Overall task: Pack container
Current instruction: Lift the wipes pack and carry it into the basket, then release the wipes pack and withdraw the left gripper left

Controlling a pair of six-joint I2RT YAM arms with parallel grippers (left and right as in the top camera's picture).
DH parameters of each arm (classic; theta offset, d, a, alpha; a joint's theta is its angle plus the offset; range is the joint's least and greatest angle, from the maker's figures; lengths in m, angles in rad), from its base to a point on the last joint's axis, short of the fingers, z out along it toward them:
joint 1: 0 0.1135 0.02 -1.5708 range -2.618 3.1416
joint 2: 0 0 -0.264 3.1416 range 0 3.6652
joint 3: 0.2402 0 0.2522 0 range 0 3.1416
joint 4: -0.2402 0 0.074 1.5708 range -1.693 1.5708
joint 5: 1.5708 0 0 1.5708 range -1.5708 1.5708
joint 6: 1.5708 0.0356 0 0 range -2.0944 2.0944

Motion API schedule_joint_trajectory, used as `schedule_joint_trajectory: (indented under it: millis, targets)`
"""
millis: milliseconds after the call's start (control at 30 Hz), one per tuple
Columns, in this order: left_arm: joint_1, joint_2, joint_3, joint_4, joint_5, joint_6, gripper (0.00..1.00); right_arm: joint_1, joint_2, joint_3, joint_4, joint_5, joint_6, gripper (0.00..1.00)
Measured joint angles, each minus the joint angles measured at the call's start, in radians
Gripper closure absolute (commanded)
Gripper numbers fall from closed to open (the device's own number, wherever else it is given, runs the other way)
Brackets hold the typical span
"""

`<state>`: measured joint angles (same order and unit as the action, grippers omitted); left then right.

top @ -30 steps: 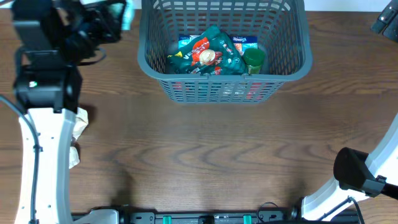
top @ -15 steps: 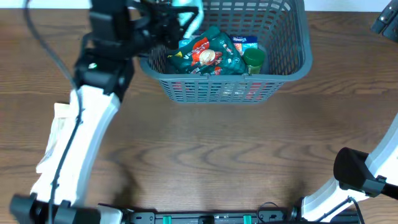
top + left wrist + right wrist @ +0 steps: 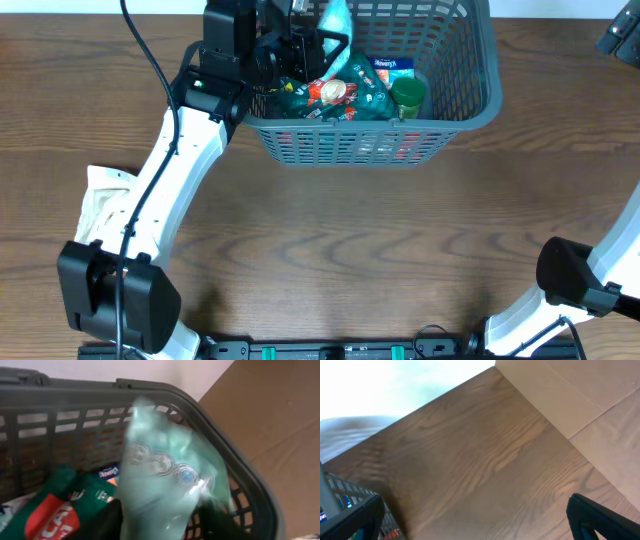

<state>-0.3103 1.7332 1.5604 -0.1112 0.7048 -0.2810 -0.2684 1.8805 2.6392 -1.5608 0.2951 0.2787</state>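
Observation:
The container (image 3: pixel 478 108) is a dark grey slotted basket at the table's back middle. It holds a green and red packet (image 3: pixel 330 88), a blue packet (image 3: pixel 392 68) and a green can (image 3: pixel 408 96). My left gripper (image 3: pixel 312 38) hangs over the basket's left part. In the left wrist view its jaws (image 3: pixel 160 527) stand part-way open around a blurred teal packet (image 3: pixel 165 470), above the basket's inner wall (image 3: pixel 60 435). My right gripper (image 3: pixel 477 522) is wide open over bare wood, nothing between its fingers.
A crumpled white bag (image 3: pixel 100 205) lies at the table's left, partly under the left arm. The right arm's base (image 3: pixel 572 275) stands at the front right. The right wrist view catches a basket corner (image 3: pixel 340 492) at its lower left.
The left arm swung from the table's far left to over the basket, carrying the teal packet. Its jaws have parted around the packet. The right arm has not moved.

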Motion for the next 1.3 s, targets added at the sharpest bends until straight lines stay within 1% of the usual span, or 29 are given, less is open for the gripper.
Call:
schedule_joint_trajectory:
  millis: [33, 67, 433, 600, 667, 767, 967, 1100, 1300]
  targets:
    - [0.0, 0.0, 0.002, 0.003, 0.001, -0.001, 0.09, 0.0, 0.0, 0.0, 0.0, 0.0, 0.0, 0.01]
    - [0.0, 0.0, 0.004, 0.004, 0.001, -0.005, 0.01, 0.0, 0.0, 0.0, 0.001, 0.0, 0.0, 0.01]
    - [0.008, 0.0, 0.013, 0.002, 0.026, -0.008, 0.01, 0.0, 0.0, 0.0, 0.0, 0.0, 0.0, 0.01]
    - [0.081, 0.0, 0.058, -0.069, 0.018, -0.034, 0.02, 0.0, 0.0, 0.0, 0.0, 0.0, 0.0, 0.01]
    - [0.135, -0.002, 0.09, -0.127, -0.008, -0.04, 0.01, 0.0, 0.0, 0.0, 0.0, 0.0, 0.0, 0.01]
    - [0.227, -0.016, 0.14, -0.245, -0.085, -0.048, 0.01, 0.0, 0.0, 0.0, 0.0, 0.0, 0.0, 0.01]
    - [0.387, -0.071, 0.228, -0.577, -0.349, -0.082, 0.02, 0.0, 0.0, 0.0, 0.001, 0.0, 0.0, 0.01]
    - [0.453, -0.116, 0.242, -0.794, -0.534, -0.084, 0.01, 0.0, 0.0, 0.0, 0.001, 0.0, 0.0, 0.01]
    - [0.5, -0.125, 0.245, -1.045, -0.701, -0.007, 0.01, 0.0, 0.0, 0.0, 0.001, 0.0, 0.0, 0.01]
